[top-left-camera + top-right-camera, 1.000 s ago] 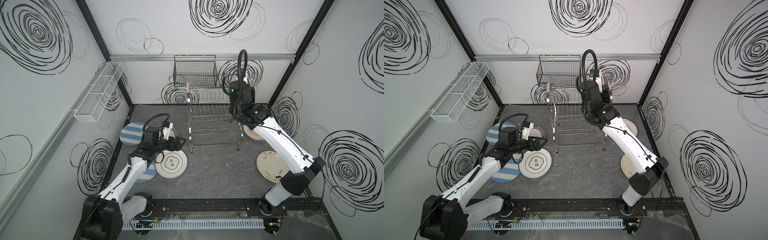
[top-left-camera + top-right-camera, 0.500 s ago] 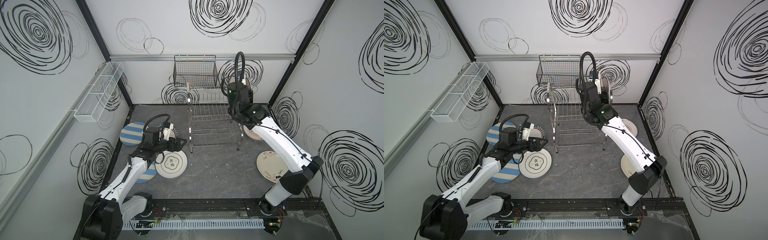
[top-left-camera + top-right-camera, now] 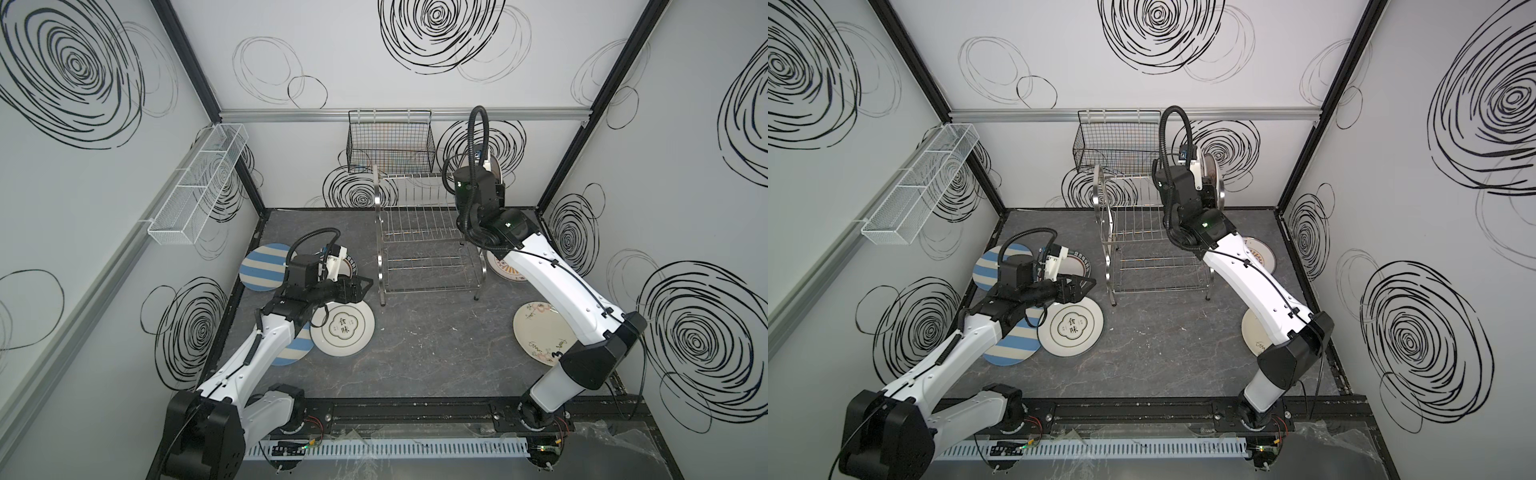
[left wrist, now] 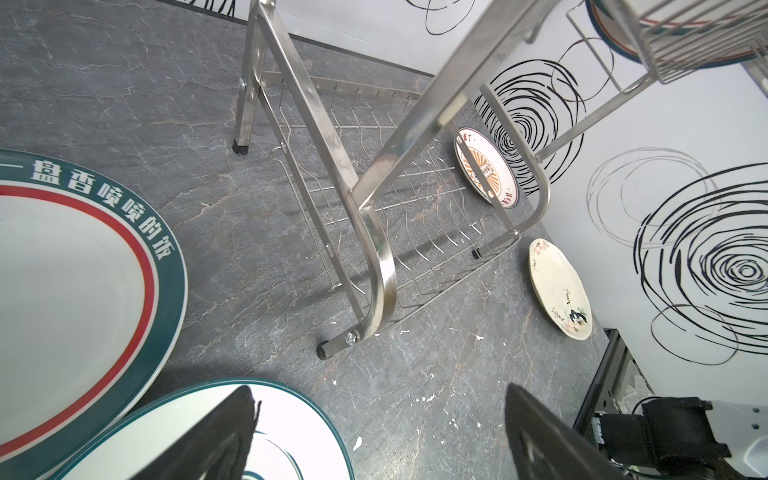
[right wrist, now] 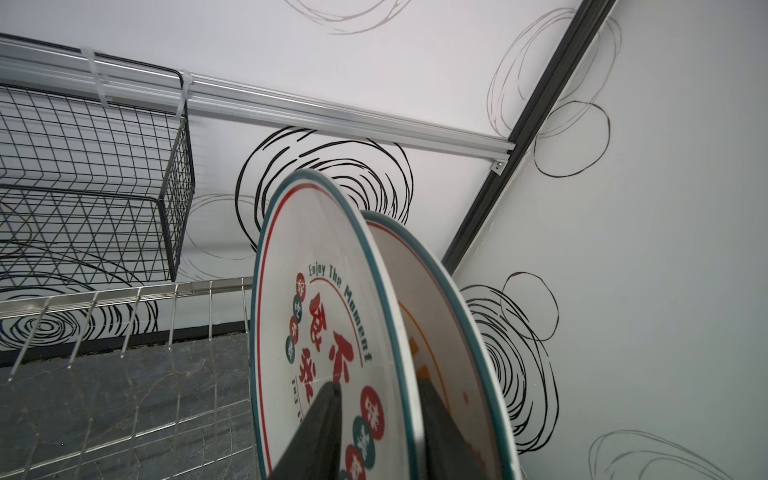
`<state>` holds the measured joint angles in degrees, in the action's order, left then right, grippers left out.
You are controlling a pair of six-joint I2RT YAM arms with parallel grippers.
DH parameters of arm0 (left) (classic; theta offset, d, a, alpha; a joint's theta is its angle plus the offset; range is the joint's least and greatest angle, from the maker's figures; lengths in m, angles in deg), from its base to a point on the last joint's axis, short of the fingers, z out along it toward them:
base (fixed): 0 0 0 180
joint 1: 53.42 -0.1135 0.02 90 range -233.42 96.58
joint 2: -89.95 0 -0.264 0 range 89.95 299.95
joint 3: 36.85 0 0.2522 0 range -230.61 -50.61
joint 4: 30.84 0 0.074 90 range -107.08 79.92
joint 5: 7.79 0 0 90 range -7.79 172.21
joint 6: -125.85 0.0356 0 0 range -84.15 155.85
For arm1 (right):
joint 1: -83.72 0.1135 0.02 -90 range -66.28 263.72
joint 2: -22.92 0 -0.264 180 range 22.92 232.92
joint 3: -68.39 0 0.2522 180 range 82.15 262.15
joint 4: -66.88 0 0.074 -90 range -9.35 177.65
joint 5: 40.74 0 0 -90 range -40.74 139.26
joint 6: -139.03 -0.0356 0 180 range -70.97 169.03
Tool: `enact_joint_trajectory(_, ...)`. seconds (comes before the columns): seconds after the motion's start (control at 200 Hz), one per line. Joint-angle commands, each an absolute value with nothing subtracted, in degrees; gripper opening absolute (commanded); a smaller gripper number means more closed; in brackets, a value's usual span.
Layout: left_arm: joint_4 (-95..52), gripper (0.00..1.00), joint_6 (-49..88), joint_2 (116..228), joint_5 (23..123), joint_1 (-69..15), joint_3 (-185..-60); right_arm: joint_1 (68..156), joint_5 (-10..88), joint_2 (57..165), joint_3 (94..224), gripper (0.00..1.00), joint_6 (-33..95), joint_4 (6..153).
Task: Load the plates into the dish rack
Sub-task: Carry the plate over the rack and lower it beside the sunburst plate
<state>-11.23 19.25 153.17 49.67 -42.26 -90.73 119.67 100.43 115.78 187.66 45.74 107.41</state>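
The dish rack (image 3: 379,249) stands at the back middle. Two plates stand upright at the right end of its top tier: one with red characters (image 5: 328,291) and one behind it (image 5: 440,316). My right gripper (image 5: 376,384) is open, its fingers on either side of the front plate's rim. On the floor at left lie striped plates (image 3: 264,272), a white plate with characters (image 3: 343,330) and a green-rimmed plate (image 4: 83,270). My left gripper (image 3: 357,289) hovers open and empty over them. A sunburst plate (image 3: 505,270) and a cream plate (image 3: 540,336) lie at right.
A black wire basket (image 3: 390,145) hangs on the back wall just above the rack. A long white mesh basket (image 3: 195,195) hangs on the left wall. A rail with a white cable duct (image 3: 374,451) runs along the front edge.
My right gripper's jaws have spread apart around the plate's rim, and the arm has barely shifted. The left arm has not moved.
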Motion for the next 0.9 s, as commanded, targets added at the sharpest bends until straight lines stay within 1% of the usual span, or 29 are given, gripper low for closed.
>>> enact_joint_trajectory(0.0,-14.0,0.96,19.2,151.9,48.8,-42.0,-90.4,120.4,100.8,113.5,187.4,0.36,44.9,108.8)
enact_joint_trajectory(0.205,-14.0,0.96,19.2,151.5,48.8,-42.0,-90.3,121.2,100.6,113.3,188.1,0.37,45.1,108.9)
enact_joint_trajectory(0.445,-14.2,0.96,19.2,151.3,48.9,-42.1,-90.3,121.4,100.1,114.1,191.6,0.42,45.0,112.0)
enact_joint_trajectory(0.745,-14.4,0.96,19.1,150.9,49.0,-42.4,-90.3,121.3,94.7,112.2,195.0,0.52,45.0,114.0)
enact_joint_trajectory(0.891,-14.7,0.96,19.0,150.7,48.9,-42.5,-90.2,121.2,90.8,110.5,195.8,0.59,44.4,115.1)
